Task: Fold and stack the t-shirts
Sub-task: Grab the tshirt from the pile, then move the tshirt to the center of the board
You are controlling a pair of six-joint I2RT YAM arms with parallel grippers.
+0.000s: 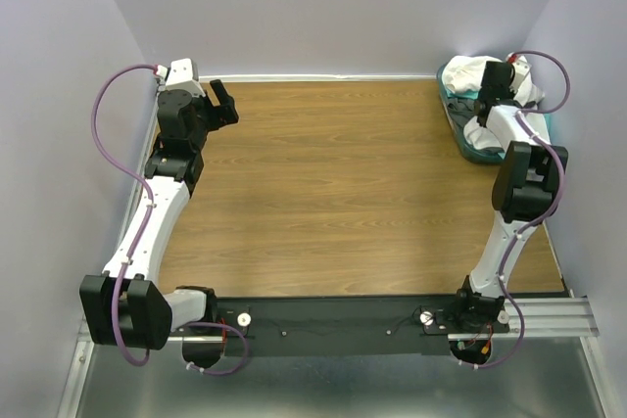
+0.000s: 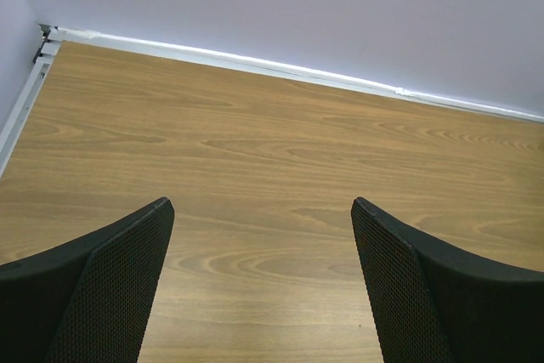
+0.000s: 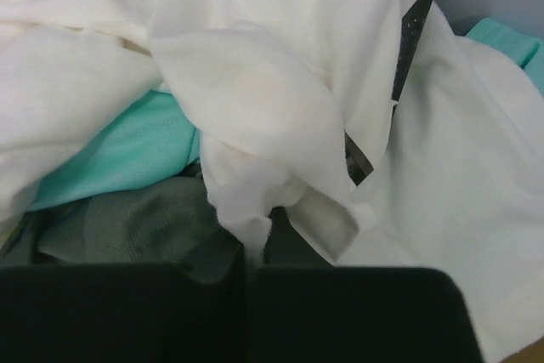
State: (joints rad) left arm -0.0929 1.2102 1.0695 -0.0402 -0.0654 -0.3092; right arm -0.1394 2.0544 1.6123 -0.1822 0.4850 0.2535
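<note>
Wood table [image 1: 333, 193], lilac walls [image 1: 343, 7], left gripper [image 2: 262, 206] wide apart, right gripper [image 3: 246, 271] clamped on white t-shirt [image 3: 255, 99]

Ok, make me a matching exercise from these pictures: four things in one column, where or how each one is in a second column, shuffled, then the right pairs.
Column one
1. left gripper
2. right gripper
3. white t-shirt
4. dark grey t-shirt

Column two
A. partly buried, beside the teal t-shirt
B. open over the wooden table
C. on top of the pile
D. closed on a fold of white fabric

Pairs: 1-B, 2-D, 3-C, 4-A
</note>
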